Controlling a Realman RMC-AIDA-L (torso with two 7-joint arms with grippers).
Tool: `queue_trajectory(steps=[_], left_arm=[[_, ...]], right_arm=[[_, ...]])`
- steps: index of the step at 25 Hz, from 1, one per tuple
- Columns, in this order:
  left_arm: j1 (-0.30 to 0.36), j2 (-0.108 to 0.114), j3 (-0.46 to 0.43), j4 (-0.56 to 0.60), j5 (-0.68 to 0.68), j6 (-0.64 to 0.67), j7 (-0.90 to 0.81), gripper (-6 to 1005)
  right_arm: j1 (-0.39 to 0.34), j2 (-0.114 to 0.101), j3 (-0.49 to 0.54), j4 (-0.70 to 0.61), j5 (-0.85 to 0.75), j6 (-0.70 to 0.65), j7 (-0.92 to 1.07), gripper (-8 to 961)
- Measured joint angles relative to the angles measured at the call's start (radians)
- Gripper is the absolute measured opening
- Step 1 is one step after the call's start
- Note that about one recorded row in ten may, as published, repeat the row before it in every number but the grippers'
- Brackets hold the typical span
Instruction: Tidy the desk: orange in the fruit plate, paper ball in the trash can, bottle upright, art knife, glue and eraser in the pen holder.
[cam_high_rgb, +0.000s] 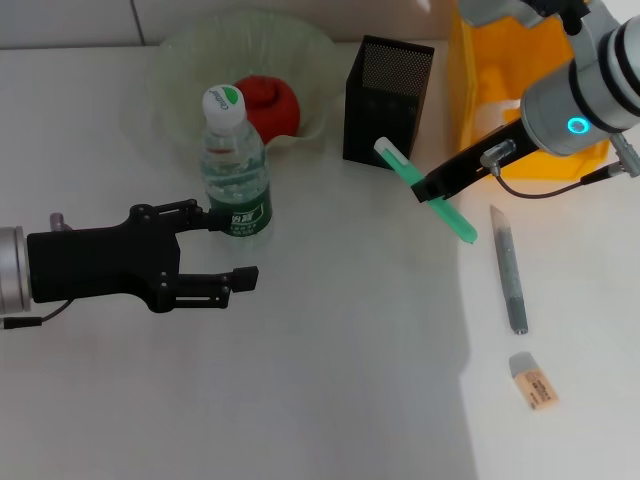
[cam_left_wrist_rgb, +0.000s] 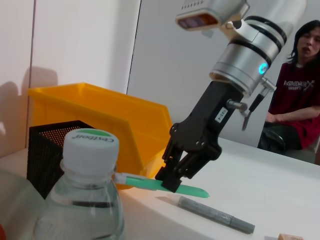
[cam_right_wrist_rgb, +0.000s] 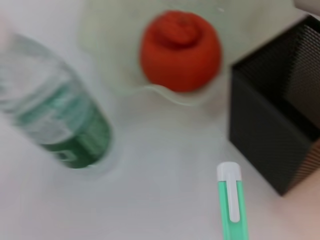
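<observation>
right end effector (cam_high_rgb: 432, 188) clenched on green art knife (cam_high_rgb: 425, 190) beside pen holder (cam_high_rgb: 387, 102), left end effector (cam_high_rgb: 225, 250) released by upright bottle (cam_high_rgb: 234, 165) (left wrist view alone shows a seated person (cam_left_wrist_rgb: 299, 90)), orange (cam_high_rgb: 270, 106) in fruit plate (cam_high_rgb: 190, 60)

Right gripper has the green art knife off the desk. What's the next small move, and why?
Probably carry it up over the pen holder. The right gripper holds the green art knife tilted, beside and below the holder's open top, so it isn't lined up to drop in.
</observation>
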Motion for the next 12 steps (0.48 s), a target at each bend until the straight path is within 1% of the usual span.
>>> queue_trajectory(steps=[1,2,3,4,5,6,7,8,9,10,11,12], left_arm=[[0.0,0.0,0.0,0.0,-0.001,0.003,0.0,859],[0.0,0.0,0.0,0.0,-0.001,0.003,0.0,859],[0.0,0.0,0.0,0.0,-0.002,0.004,0.0,859],[0.0,0.0,0.0,0.0,-0.002,0.004,0.0,859],[-0.001,0.0,0.0,0.0,-0.002,0.005,0.0,859],[-0.001,0.0,0.0,0.001,-0.002,0.007,0.001,859],[-0.001,0.0,0.0,0.001,-0.002,0.007,0.001,859],[-0.001,0.0,0.0,0.001,-0.002,0.008,0.001,859],[-0.001,-0.001,0.0,0.002,-0.002,0.01,0.001,859],[-0.001,-0.001,0.0,0.002,-0.001,0.012,0.001,859],[-0.002,-0.001,0.0,0.003,-0.001,0.013,0.002,859],[-0.002,-0.001,0.0,0.003,-0.001,0.013,0.002,859]], right_arm=[[-0.043,0.0,0.012,-0.087,0.051,-0.044,-0.006,157],[-0.043,0.0,0.012,-0.087,0.051,-0.044,-0.006,157],[-0.092,0.0,0.041,-0.177,0.128,-0.081,-0.021,157],[-0.092,0.0,0.041,-0.177,0.128,-0.081,-0.021,157],[-0.12,0.0,0.064,-0.216,0.172,-0.085,-0.036,157],[-0.17,0.0,0.115,-0.268,0.288,-0.055,-0.089,157],[-0.17,0.0,0.115,-0.268,0.288,-0.055,-0.089,157],[-0.223,0.0,0.176,-0.268,0.449,0.028,-0.191,156],[-0.24,0.0,0.198,-0.253,0.523,0.069,-0.247,156],[-0.24,0.0,0.198,-0.253,0.523,0.069,-0.247,156],[-0.256,0.0,0.242,-0.164,0.686,0.16,-0.395,156],[-0.256,0.0,0.242,-0.164,0.686,0.16,-0.395,156]])
